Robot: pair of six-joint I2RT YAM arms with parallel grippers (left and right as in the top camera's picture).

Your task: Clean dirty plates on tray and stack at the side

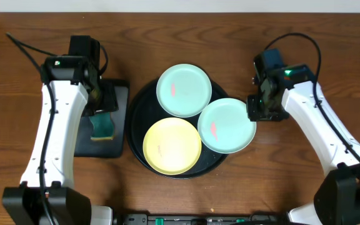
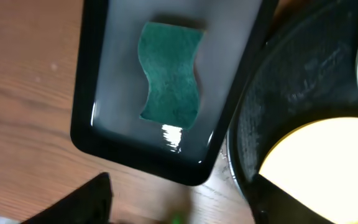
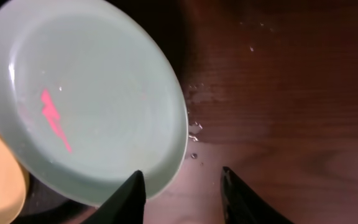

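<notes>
Now we have the right gripper open above the rim of the stained aqua plate overhanging the right edge of the tray, the left gripper open near the sponge, and a shallow pinch on that thin rim could let the plate slip.

overhead: top-down, whole table | wrists: close, downward, seemingly tilted | shared: tray rim, yellow plate
</notes>
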